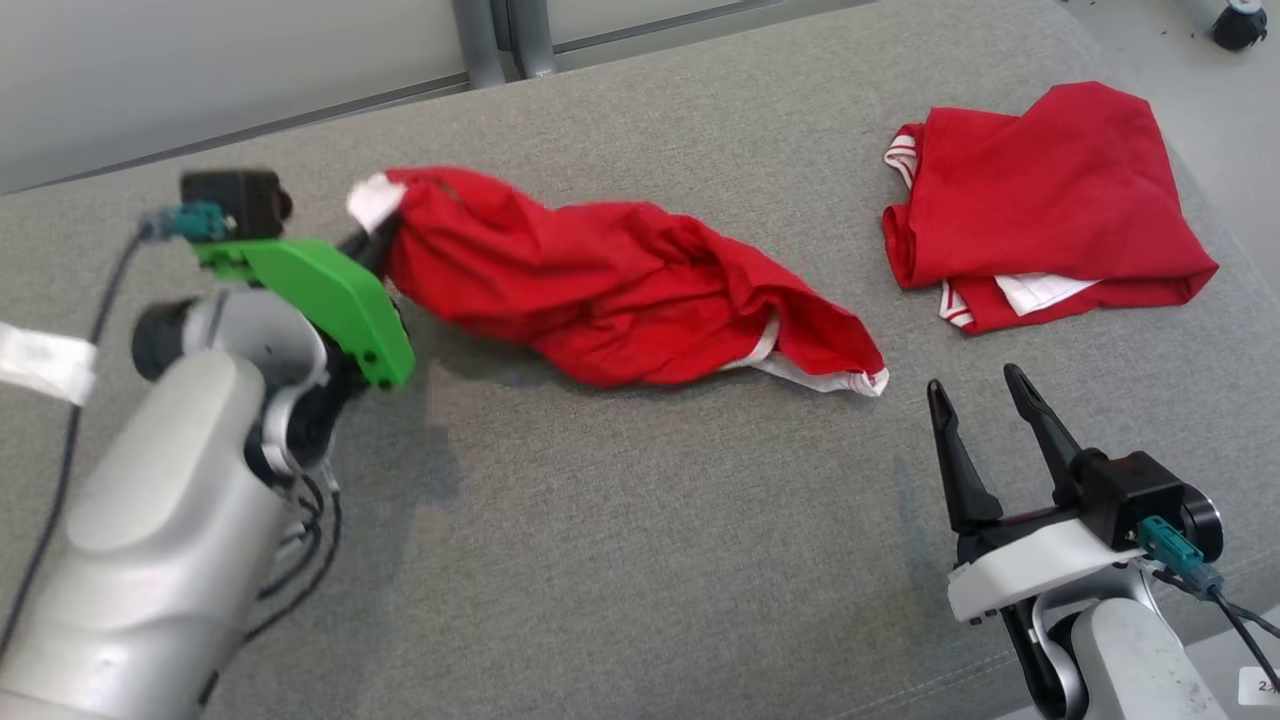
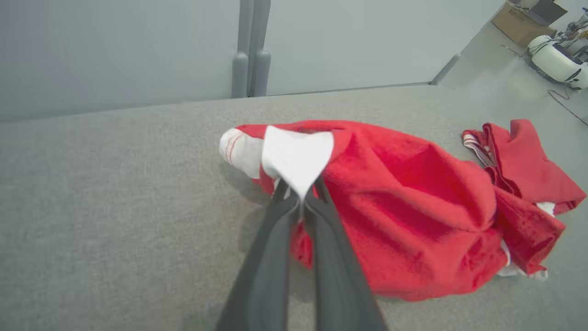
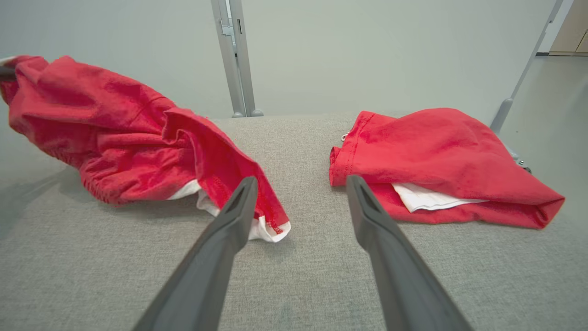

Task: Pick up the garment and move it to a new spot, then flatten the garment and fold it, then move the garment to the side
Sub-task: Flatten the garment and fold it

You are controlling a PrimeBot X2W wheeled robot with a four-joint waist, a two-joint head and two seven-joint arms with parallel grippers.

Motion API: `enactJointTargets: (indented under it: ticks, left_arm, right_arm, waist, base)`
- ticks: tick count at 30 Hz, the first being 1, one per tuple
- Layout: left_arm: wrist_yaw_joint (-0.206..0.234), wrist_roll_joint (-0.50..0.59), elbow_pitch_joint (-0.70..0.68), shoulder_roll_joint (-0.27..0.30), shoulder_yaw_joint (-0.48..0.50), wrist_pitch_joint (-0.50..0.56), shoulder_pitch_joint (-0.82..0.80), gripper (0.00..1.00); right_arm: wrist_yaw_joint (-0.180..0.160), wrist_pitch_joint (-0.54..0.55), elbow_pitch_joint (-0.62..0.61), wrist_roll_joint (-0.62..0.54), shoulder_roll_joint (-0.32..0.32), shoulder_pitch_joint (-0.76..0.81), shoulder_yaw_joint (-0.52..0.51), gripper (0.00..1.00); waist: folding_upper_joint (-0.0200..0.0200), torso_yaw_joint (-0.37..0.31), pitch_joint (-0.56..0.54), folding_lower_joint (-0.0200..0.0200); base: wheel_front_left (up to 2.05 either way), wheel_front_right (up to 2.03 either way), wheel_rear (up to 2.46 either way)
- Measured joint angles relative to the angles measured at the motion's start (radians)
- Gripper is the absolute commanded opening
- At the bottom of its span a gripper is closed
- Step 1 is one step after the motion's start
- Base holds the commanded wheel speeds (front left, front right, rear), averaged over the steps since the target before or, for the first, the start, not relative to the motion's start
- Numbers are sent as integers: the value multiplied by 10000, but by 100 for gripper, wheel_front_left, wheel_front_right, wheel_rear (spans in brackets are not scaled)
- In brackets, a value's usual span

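- Left claw (image 2: 299,186) was pressed together, pinching a white-lined corner at the left end of the crumpled red garment (image 1: 620,290). That end appeared lifted a little off the grey surface (image 1: 640,520), with shadow beneath it.
- Garment lay bunched in one long twist across the middle of the surface. Its right end, edged in white trim, rested on the fabric near the right claw's tips but not touching them.
- Right claw (image 1: 975,385) was spread wide and held nothing. It sat low over the surface at the lower right, fingers pointing towards the gap between the two red pieces.
- Second red garment (image 1: 1040,210), roughly folded with white showing at its near edge, lay at the far right, well apart from the first.
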Motion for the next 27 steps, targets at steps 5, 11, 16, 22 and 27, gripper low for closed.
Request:
enactJointTargets:
  ticks: [5,11,16,22,27]
  left_arm:
    - [280,683,-54,562,2,422,-1654,0]
    - [199,1866,-420,786,-702,882,-3498,0]
    - [-123,2949,-1419,738,-1852,1060,-3949,0]
    - [215,4236,-3267,1135,-3741,1137,-1661,0]
    - [1425,4288,-4449,1517,-4468,648,1224,0]
  right_arm:
    - [2,0,35,127,144,-73,82,100]
    - [0,0,84,238,247,-12,-13,100]
    - [0,0,104,238,276,171,-238,100]
    - [0,0,100,232,303,596,-433,100]
    - [0,0,117,176,293,926,-598,100]
  waist:
    - [0,-134,-122,0]
    - [0,-364,-400,0]
    - [0,-462,-639,0]
    - [0,-359,-858,0]
    - [0,-74,-873,0]
  base:
    - [0,0,0]
    - [0,0,0]
    - [0,0,0]
    - [0,0,0]
    - [0,0,0]
